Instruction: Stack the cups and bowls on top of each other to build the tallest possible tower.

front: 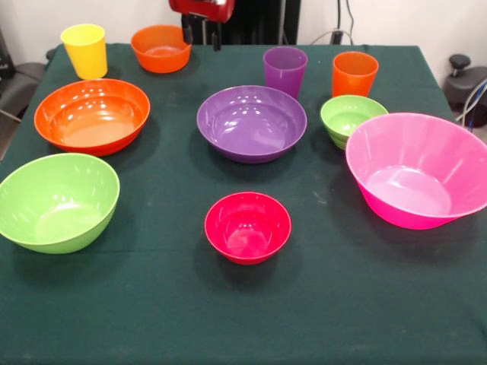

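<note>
Red arm drawn back at top edge, end effector state unclear, just right of small orange bowl

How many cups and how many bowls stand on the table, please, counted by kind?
Cups: 3 – yellow cup, purple cup, orange cup.
Bowls: 7 – small orange bowl, large orange bowl, purple bowl, small green bowl, pink bowl, large green bowl, red-magenta bowl.
Total: 10.

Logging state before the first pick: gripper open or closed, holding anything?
Gripper: barely in view at the top edge, open or closed cannot be told. Nothing visibly held.
</note>
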Robot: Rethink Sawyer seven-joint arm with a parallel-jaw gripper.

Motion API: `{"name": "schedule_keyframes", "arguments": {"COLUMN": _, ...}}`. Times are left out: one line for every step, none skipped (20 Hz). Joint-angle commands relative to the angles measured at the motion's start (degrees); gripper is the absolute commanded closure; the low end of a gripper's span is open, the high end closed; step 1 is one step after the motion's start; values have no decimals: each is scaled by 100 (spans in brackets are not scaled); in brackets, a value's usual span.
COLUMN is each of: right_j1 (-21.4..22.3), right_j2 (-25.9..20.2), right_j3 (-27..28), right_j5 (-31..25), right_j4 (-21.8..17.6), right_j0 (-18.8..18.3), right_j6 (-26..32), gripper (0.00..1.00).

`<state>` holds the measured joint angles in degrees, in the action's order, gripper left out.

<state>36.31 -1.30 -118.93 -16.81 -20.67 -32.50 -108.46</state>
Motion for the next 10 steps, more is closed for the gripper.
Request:
{"name": "schedule_keyframes", "arguments": {"right_j1": 2, "right_j2": -637, "right_j3": 146, "right_j5": -115, "right_j4": -220, "right_j0": -7, "right_j6": 49, "gripper": 0}}
{"name": "schedule_keyframes", "arguments": {"right_j1": 11, "right_j2": -649, "right_j3": 136, "right_j5": -121, "right_j4": -224, "right_j0": -32, "right_j6": 66, "gripper": 0}}
{"name": "schedule_keyframes", "arguments": {"right_j1": 8, "right_j2": -657, "right_j3": 129, "right_j5": -110, "right_j4": -235, "right_j0": -55, "right_j6": 80, "gripper": 0}}
{"name": "schedule_keyframes", "arguments": {"right_j1": -11, "right_j2": -661, "right_j3": 134, "right_j5": -101, "right_j4": -246, "right_j0": -74, "right_j6": 92, "gripper": 0}}
{"name": "schedule_keyframes", "arguments": {"right_j1": -18, "right_j2": -662, "right_j3": 139, "right_j5": -96, "right_j4": -256, "right_j0": -83, "right_j6": 98, "gripper": 0}}
{"name": "schedule_keyframes", "arguments": {"right_j1": -24, "right_j2": -661, "right_j3": 136, "right_j5": -88, "right_j4": -267, "right_j0": -94, "right_j6": 102, "gripper": 0}}
{"name": "schedule_keyframes", "arguments": {"right_j1": -31, "right_j2": -658, "right_j3": 142, "right_j5": -83, "right_j4": -275, "right_j0": -97, "right_j6": 105, "gripper": 0}}
{"name": "schedule_keyframes", "arguments": {"right_j1": -43, "right_j2": -660, "right_j3": 168, "right_j5": -97, "right_j4": -275, "right_j0": -97, "right_j6": 112, "gripper": 0}}
{"name": "schedule_keyframes", "arguments": {"right_j1": -62, "right_j2": -657, "right_j3": 184, "right_j5": -85, "right_j4": -284, "right_j0": -98, "right_j6": 112, "gripper": 0}}
{"name": "schedule_keyframes", "arguments": {"right_j1": -92, "right_j2": -658, "right_j3": 210, "right_j5": -72, "right_j4": -294, "right_j0": -104, "right_j6": 116, "gripper": 0}}
